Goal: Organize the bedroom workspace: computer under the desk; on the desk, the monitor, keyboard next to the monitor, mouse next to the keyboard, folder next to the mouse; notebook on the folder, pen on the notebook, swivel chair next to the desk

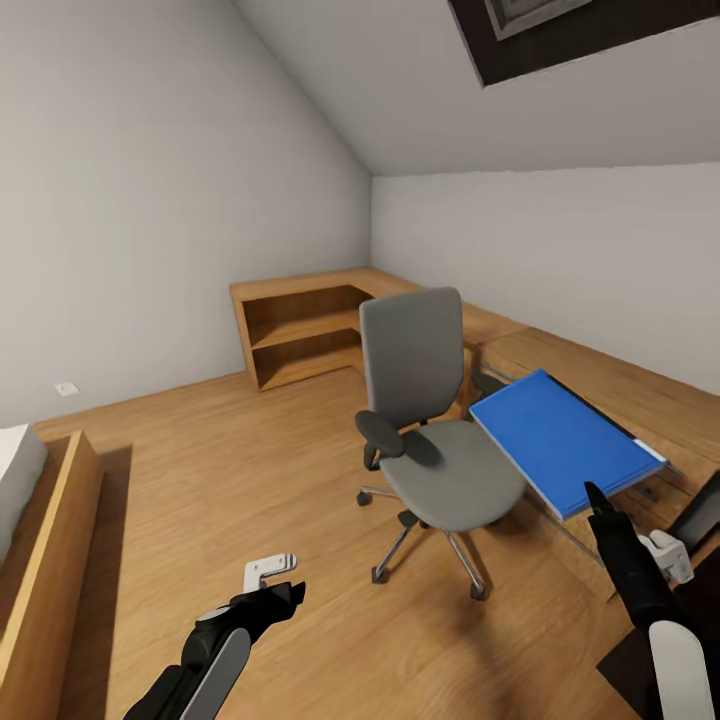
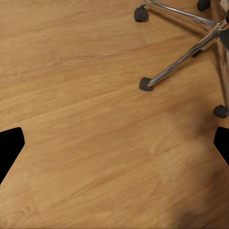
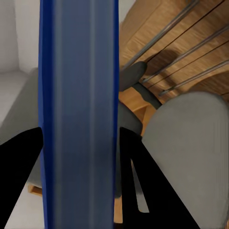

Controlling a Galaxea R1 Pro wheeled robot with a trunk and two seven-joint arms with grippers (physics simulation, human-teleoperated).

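At the left of the head view, part of a bed (image 1: 40, 520) with a wooden frame is seen against the wall. The left gripper (image 1: 285, 590) is held low over the wood floor (image 1: 220, 470), and its fingers (image 2: 10, 145) are spread wide apart with nothing between them, as is shown in the left wrist view, where some chrome legs of the chair base (image 2: 176, 67) and their castors are seen. Farther back, a low wooden shelf unit (image 1: 300, 335) is set in the corner of the room. The swivel chair (image 1: 430, 420) stands in the middle of the floor, its grey seat bare. Just to its right the blue folder (image 1: 560, 440) is held in the air, tilted, with its near edge clamped by the right gripper (image 1: 598, 500); in the right wrist view the folder's edge (image 3: 78, 114) is seen pinched between the two dark fingers.

The step in hand is judged to be the carrying of the folder from the chair to the worktop. The worktop cannot be made out with certainty here, so whether a turn of the base toward it or a lowering of the folder is called for next cannot be told; either way the folder is to be kept level and clear of the chair's back.
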